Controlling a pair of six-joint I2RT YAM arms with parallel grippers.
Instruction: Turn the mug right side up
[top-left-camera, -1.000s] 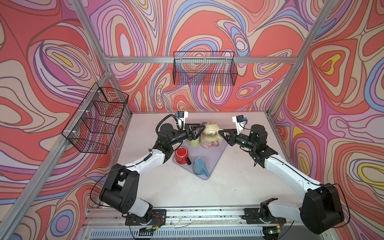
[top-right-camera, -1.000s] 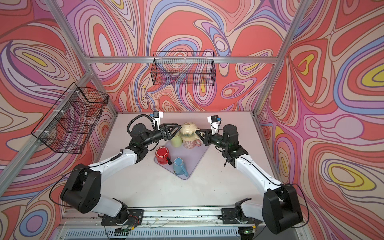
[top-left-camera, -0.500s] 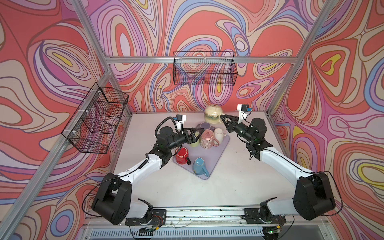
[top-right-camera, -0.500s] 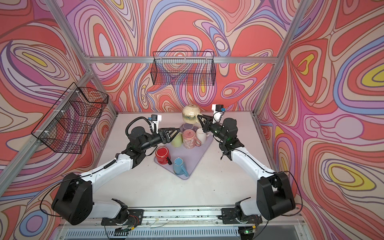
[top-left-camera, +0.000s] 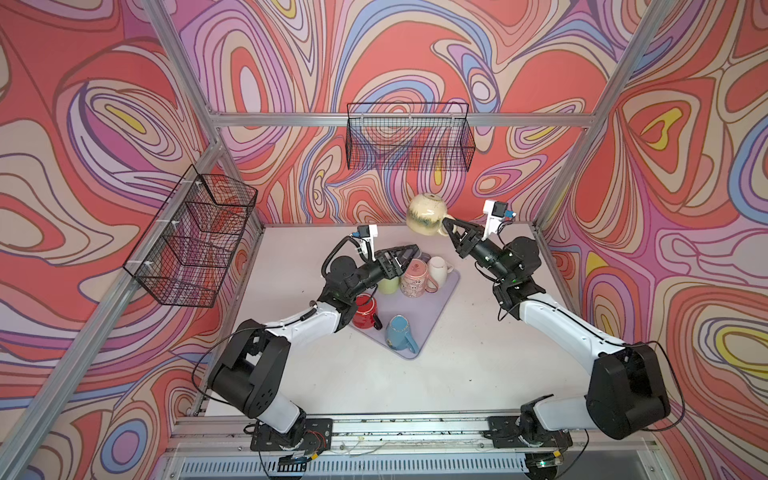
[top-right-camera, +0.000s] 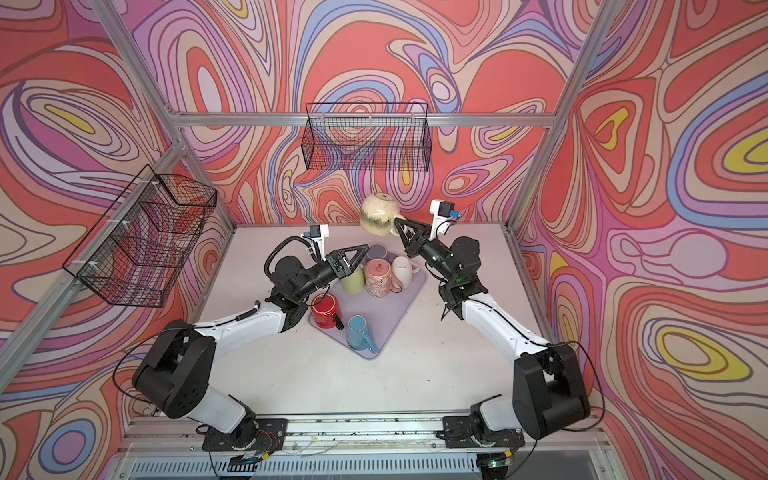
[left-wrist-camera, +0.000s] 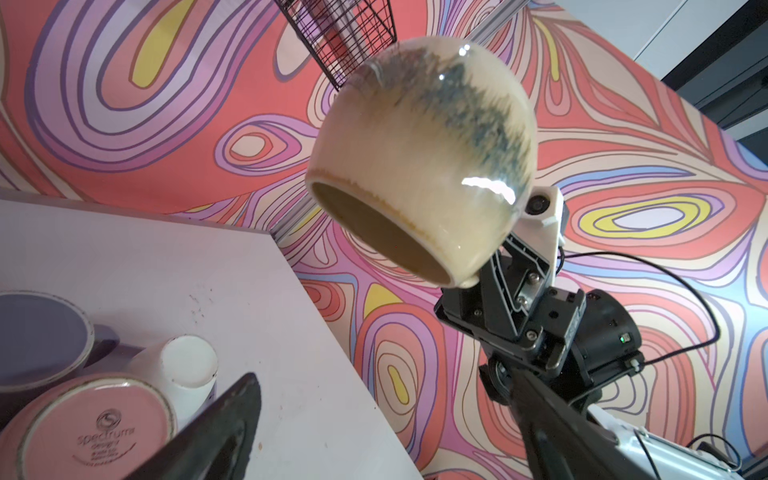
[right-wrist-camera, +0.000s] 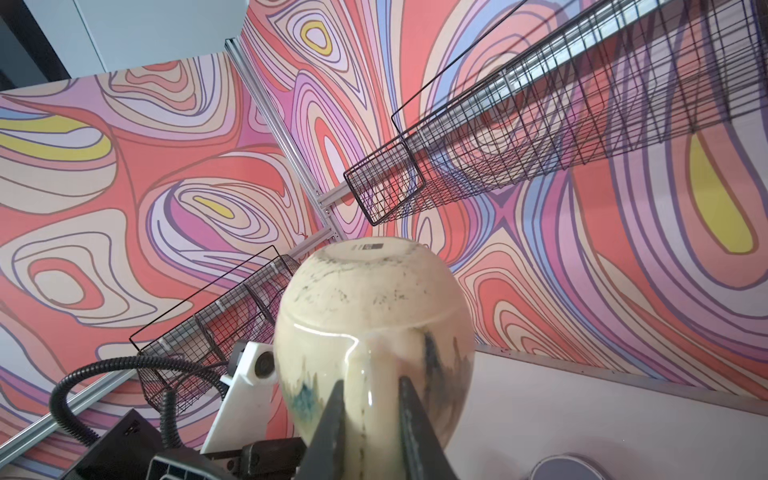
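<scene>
Front of worktop (top-left-camera: 457, 374): mat (top-left-camera: 436, 307) with blue mug (top-left-camera: 398, 332) and red mug (top-left-camera: 365, 311) nearest, both base-up. Behind them on the mat, a tight cluster: green (top-left-camera: 388, 286), pink (top-left-camera: 413, 277) and white (top-left-camera: 438, 268), also base-up.

Left gripper (top-left-camera: 409, 255) hovers high over the cluster, well above the green and pink mugs. Jaws apart, nothing between them. Both fingers show in the left wrist view.

Farther back, high above the worktop's rear edge: cream mug (top-left-camera: 426, 216), clear of everything, in front of the back wall. Right gripper (top-left-camera: 446, 222) is clamped on its handle; in the right wrist view the handle strap sits between the two fingers (right-wrist-camera: 332, 415).

Key relation: the mug hangs off the right gripper's tip, beyond it toward the back wall. Left gripper is well apart, lower and nearer the front. The turn looks to be the right arm's job.

Orientation: base up, mouth down and canted toward the left arm; the dark interior faces the left wrist camera (left-wrist-camera: 419, 166). Long axis near vertical, tilted, and roughly crosswise to the gripper's reach. Judgement: a half roll of the right wrist would bring the mouth up. Not yet righted.
</scene>
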